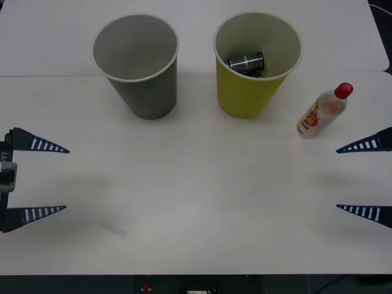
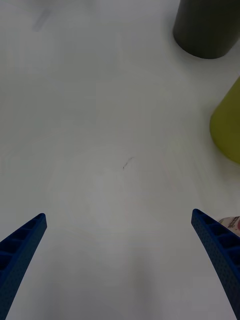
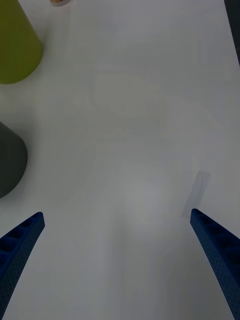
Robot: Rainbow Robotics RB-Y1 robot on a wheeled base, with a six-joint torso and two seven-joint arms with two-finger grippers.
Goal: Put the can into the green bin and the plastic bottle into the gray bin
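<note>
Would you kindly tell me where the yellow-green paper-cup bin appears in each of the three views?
Front view: the tapered yellow-green paper-cup bin stands at upper centre-right, a small dark can inside.
Right wrist view: its wall cuts the right edge.
Left wrist view: it fills the upper left corner.
Shared landmark: the gray paper-cup bin beside it.

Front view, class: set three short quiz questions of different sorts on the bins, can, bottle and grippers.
1. True or false: the can lies inside the green bin.
2. Where is the plastic bottle? A in the gray bin; B on the table; C in the right gripper.
3. Fill in: the left gripper is ____.

Key: 1 true; 2 B; 3 open.
</note>
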